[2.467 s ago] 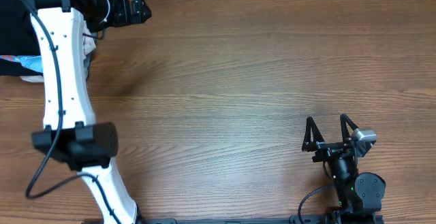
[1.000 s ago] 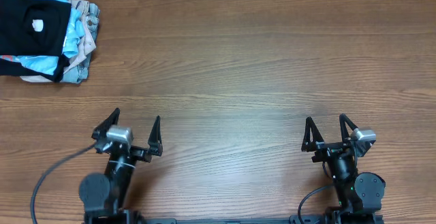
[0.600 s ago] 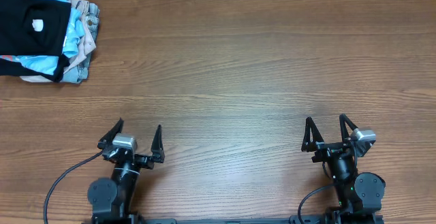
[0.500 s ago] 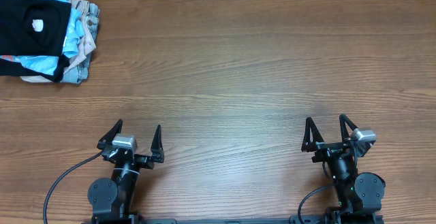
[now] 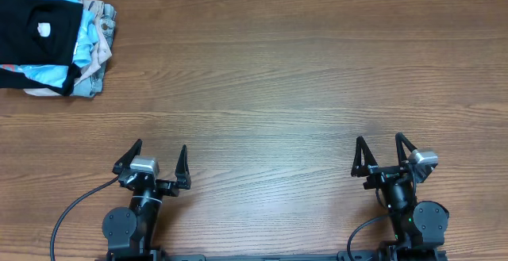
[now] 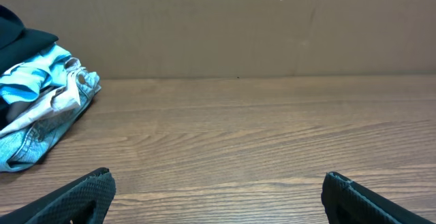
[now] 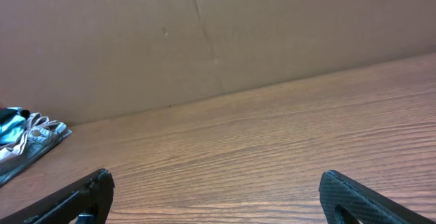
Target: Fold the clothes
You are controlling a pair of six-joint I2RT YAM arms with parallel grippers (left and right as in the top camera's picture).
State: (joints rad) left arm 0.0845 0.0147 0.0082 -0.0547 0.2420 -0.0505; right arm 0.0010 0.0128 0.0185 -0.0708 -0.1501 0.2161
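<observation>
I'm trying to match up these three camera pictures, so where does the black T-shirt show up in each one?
Overhead: the black T-shirt lies in the top left corner, over the light blue shirt.
Left wrist: a dark fold at the far left edge, above the blue shirt.
Right wrist: cannot be made out; only the clothes pile shows, at the far left.
Shared landmark: the brown back wall behind the pile.

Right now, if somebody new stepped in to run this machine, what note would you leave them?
Left hand: open, empty, raised at the near edge of the table.
Right hand: open, empty, also at the near edge.
Black T-shirt: far left corner, on top of a pile with a light blue shirt and beige garments.
Done: the T-shirt appears folded and stacked.
Left: probably nothing, though the pile is partly out of frame.
</observation>
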